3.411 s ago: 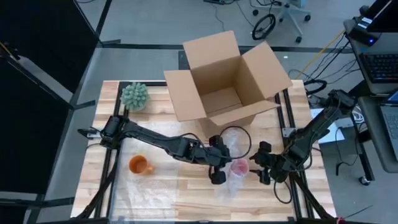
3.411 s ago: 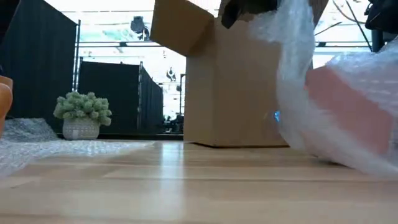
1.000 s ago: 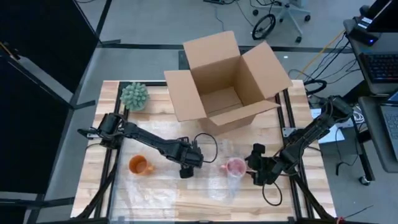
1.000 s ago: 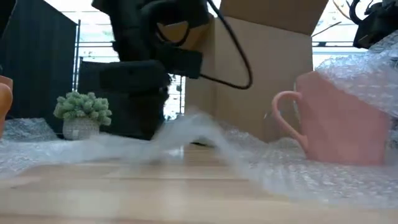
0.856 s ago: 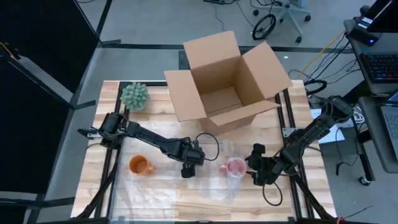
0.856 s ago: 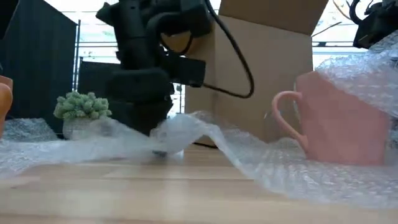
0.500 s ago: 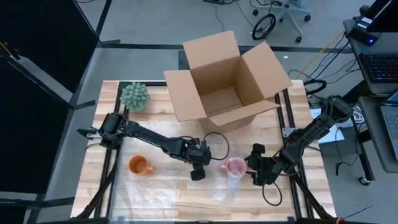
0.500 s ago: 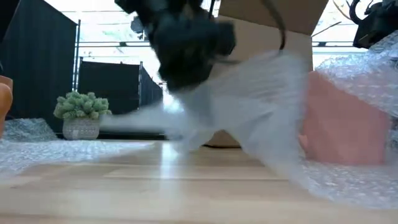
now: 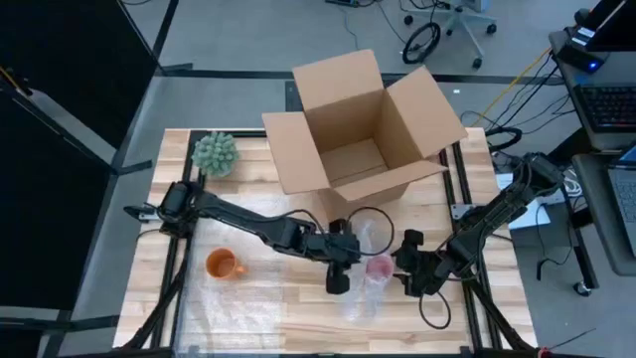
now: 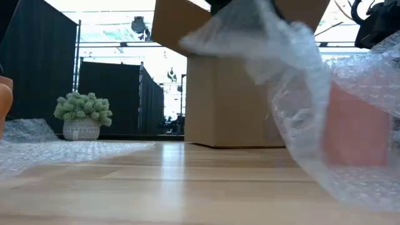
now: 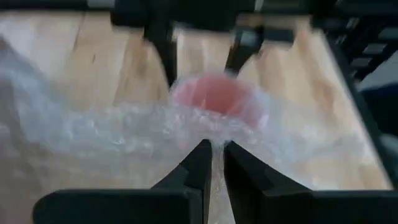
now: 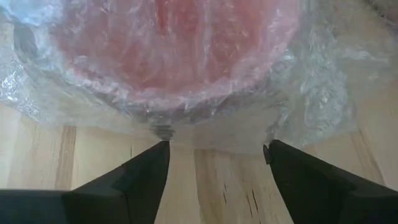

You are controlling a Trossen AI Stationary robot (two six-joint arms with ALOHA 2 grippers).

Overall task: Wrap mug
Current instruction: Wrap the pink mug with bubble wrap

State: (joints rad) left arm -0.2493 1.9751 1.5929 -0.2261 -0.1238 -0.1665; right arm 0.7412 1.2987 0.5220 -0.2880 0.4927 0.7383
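Note:
A pink mug point(image 9: 378, 266) stands on the table in front of the cardboard box, under clear bubble wrap point(image 9: 362, 294). My left gripper point(image 9: 348, 264) is just left of the mug, shut on the wrap; its wrist view shows the mug point(image 11: 217, 99) right ahead of the fingers. In the low view the wrap point(image 10: 281, 56) hangs from above and drapes over the mug point(image 10: 356, 131). My right gripper point(image 9: 397, 267) is open at the mug's right side, and the wrapped mug point(image 12: 180, 43) fills its wrist view. My left gripper pinches an edge of the bubble wrap point(image 11: 213, 144) between its two fingers, coming from the table's left. One layer or several, I cannot tell. The wrap is lifted there, falls slack over the mug, and its lower part lies on the table. My right gripper's open fingers point(image 12: 152, 163) stand close against the wrapped mug's side; whether they touch it I cannot tell.
An open cardboard box point(image 9: 363, 124) stands at the far middle. A small potted plant point(image 9: 215, 152) is at the far left, an orange mug point(image 9: 221, 265) at the left, and another bubble wrap sheet point(image 9: 234, 310) near the front left edge.
My left gripper has gone toward the table's right edge, up to the mug, and risen, carrying the wrap's edge with it. That part of the wrap has been lifted off the table and folded over the mug; the part under the mug has stayed.

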